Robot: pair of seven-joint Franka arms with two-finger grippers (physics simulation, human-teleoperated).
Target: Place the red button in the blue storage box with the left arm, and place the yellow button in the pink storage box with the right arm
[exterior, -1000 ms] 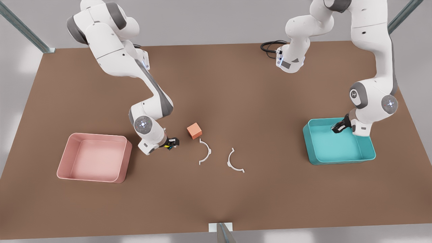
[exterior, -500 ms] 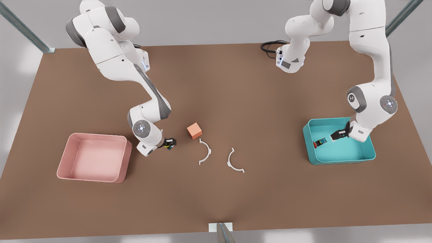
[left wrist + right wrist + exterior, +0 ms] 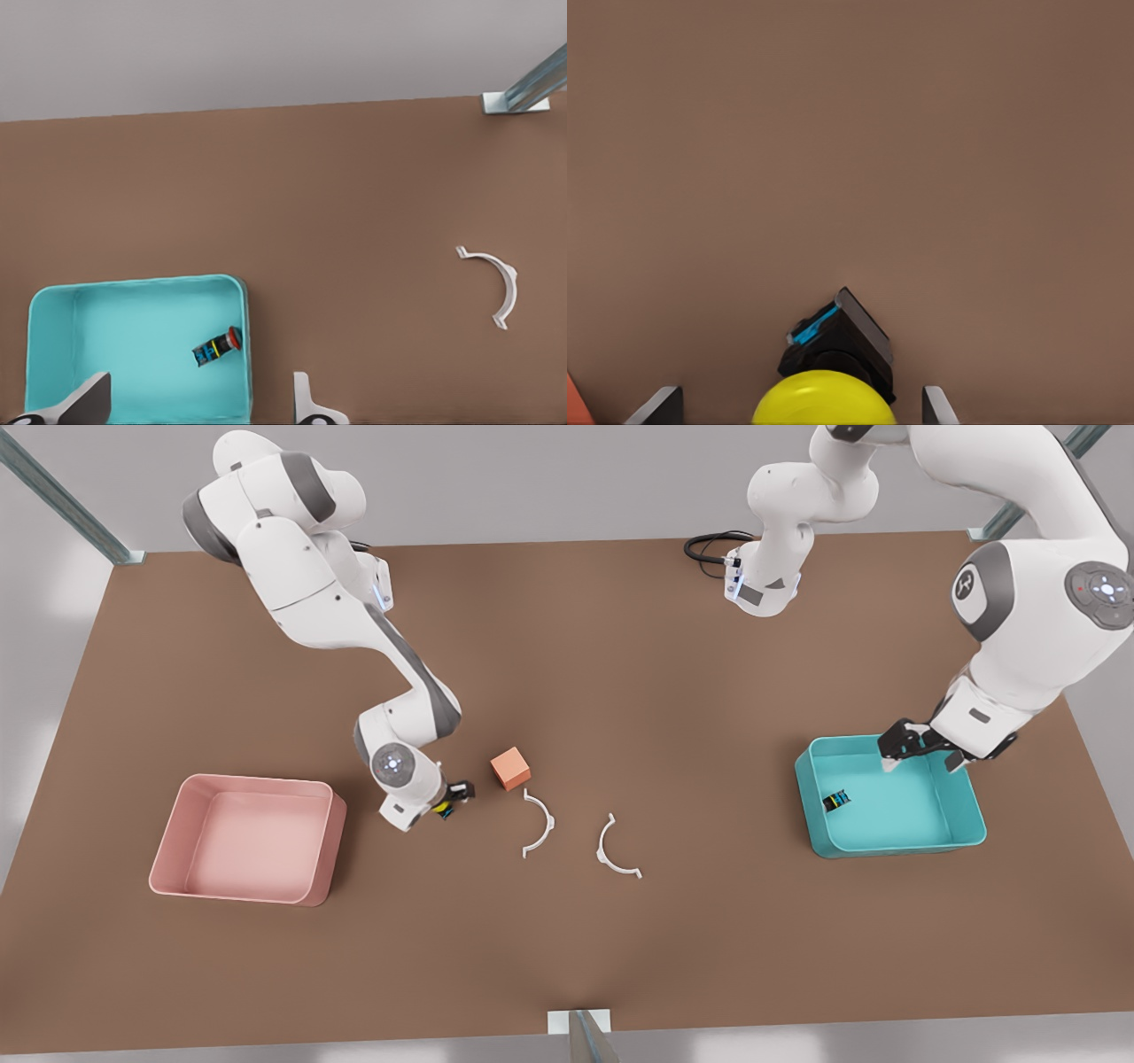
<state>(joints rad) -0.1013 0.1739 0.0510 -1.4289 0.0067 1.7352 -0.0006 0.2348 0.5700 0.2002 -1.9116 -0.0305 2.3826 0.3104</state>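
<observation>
a brown table (image 3: 567, 691) seen from above, with two white robot arms. at the front view's right, the red button (image 3: 835, 801) lies on its side on the floor of the blue storage box (image 3: 890, 841), so the left arm's half of the task looks done. the left gripper (image 3: 912, 746) hangs above the box's far edge, fingers spread wide with nothing between them; in the left wrist view its two fingertips (image 3: 84, 403) frame the box (image 3: 53, 305) and the button (image 3: 218, 346) below.

at the front view's left, the right gripper (image 3: 454, 797) is low over the table, just beside an orange cube (image 3: 510, 768). the right wrist view shows the yellow button (image 3: 824, 398) between its parted fingers (image 3: 656, 407), which do not visibly touch it, so it reads as open and not yet gripping. the pink storage box (image 3: 248, 837) sits nearby with nothing in it. two white curved clips (image 3: 539, 824) lie near the table's middle.

still left, as far as can be judged: grasping the yellow button, carrying it over and dropping it in the pink box.
</observation>
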